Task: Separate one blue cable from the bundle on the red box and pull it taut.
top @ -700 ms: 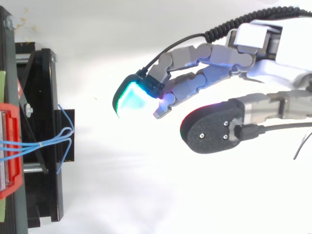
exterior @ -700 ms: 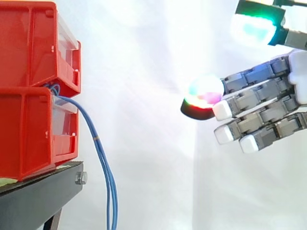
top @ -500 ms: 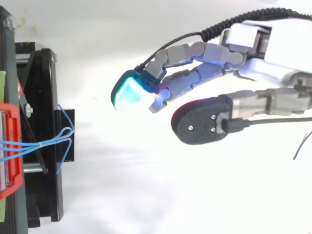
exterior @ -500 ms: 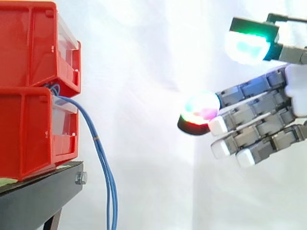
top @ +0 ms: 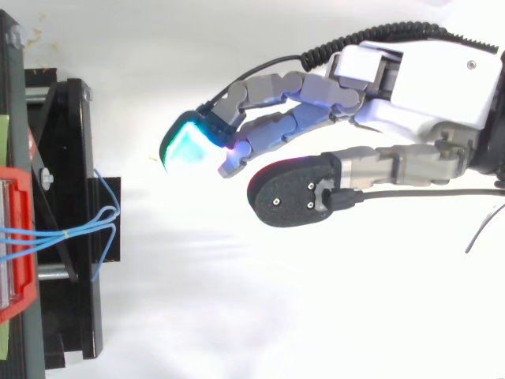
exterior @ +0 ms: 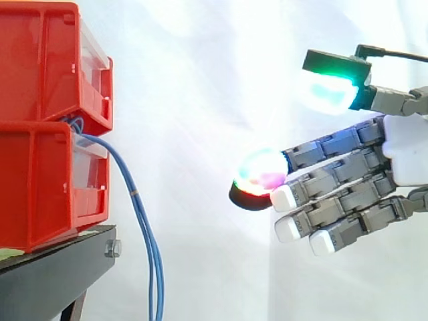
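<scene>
Blue cables point(exterior: 155, 267) hang from red bins point(exterior: 40, 167); hand point(exterior: 404, 150) apart.

Lower ends of blue cables point(exterior: 143, 224) off-frame

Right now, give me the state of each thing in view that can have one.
hand: open, fingers partly bent, in the air, apart from the cables.
blue cables: bundled, hanging slack from between the bins, untouched.
red bins: stacked two high on the stand.
black stand: carrying the bins.
</scene>
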`<state>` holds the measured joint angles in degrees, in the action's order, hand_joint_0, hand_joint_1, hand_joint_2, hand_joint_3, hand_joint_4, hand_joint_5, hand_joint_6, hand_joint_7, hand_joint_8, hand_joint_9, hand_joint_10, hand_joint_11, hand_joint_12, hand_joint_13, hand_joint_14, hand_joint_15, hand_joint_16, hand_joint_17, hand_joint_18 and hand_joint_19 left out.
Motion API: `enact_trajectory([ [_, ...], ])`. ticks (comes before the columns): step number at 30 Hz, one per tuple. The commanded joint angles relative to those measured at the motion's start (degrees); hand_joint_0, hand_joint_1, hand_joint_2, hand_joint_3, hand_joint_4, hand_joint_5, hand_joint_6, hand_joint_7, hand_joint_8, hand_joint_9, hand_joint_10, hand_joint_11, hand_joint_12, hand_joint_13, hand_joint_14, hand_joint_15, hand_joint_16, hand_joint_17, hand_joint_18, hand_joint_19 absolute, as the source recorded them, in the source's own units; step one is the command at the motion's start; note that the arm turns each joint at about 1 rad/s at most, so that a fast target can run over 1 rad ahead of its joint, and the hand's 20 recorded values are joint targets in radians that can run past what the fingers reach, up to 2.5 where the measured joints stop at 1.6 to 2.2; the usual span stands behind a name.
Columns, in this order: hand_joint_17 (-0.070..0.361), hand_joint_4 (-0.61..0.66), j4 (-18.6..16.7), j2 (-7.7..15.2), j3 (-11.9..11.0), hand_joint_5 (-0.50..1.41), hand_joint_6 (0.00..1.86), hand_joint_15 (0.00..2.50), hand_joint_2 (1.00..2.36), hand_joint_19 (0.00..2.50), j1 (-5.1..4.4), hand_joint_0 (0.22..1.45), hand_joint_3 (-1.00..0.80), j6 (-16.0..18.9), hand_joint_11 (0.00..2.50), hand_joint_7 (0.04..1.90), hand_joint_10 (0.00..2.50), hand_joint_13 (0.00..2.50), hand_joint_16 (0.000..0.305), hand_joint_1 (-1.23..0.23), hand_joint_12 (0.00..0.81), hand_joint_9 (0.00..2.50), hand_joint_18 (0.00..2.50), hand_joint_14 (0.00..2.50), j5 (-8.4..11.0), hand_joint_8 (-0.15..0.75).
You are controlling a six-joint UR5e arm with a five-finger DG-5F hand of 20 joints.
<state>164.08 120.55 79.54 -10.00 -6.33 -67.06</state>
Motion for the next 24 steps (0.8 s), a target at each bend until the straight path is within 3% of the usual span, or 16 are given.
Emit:
enact_trajectory([
  [1, 0.104, 0.21, -0.60, 0.03, 0.00, -0.21, 0.50, 0.33, 1.00, 0.38, -0.02, 0.50, -0.43, -1.05, 0.19, 0.83, 0.01, 0.48, 0.046, -0.46, 0.360, 0.54, 0.53, 0.01, 0.44, 0.215],
  [4, 0.104, 0.21, -1.13, 0.12, 0.00, -0.21, 0.50, 0.34, 1.01, 0.37, -0.19, 0.50, -0.43, -2.46, 0.19, 0.84, 0.01, 0.48, 0.046, -0.46, 0.360, 0.54, 0.53, 0.01, 1.23, 0.215],
  [10, 0.103, 0.21, -3.85, 3.72, -0.17, -0.21, 0.50, 0.33, 1.01, 0.37, 0.07, 0.50, -0.43, -2.28, 0.20, 0.83, 0.01, 0.47, 0.046, -0.47, 0.360, 0.54, 0.52, 0.01, 1.32, 0.213],
  [11, 0.103, 0.21, -6.22, 5.39, -0.61, -0.21, 0.50, 0.33, 1.00, 0.37, 0.33, 0.50, -0.43, -2.11, 0.20, 0.84, 0.01, 0.47, 0.046, -0.48, 0.359, 0.54, 0.52, 0.01, 1.41, 0.213],
  [14, 0.102, 0.22, -9.12, 7.33, -2.19, -0.21, 0.50, 0.34, 1.00, 0.37, 0.77, 0.50, -0.43, -1.93, 0.21, 0.84, 0.01, 0.47, 0.045, -0.49, 0.358, 0.55, 0.52, 0.01, 1.23, 0.212],
  [24, 0.100, 0.23, -11.50, 9.88, -5.62, -0.19, 0.50, 0.34, 1.01, 0.36, 0.86, 0.51, -0.43, -6.24, 0.22, 0.85, 0.01, 0.49, 0.044, -0.51, 0.352, 0.61, 0.52, 0.01, 2.46, 0.211],
])
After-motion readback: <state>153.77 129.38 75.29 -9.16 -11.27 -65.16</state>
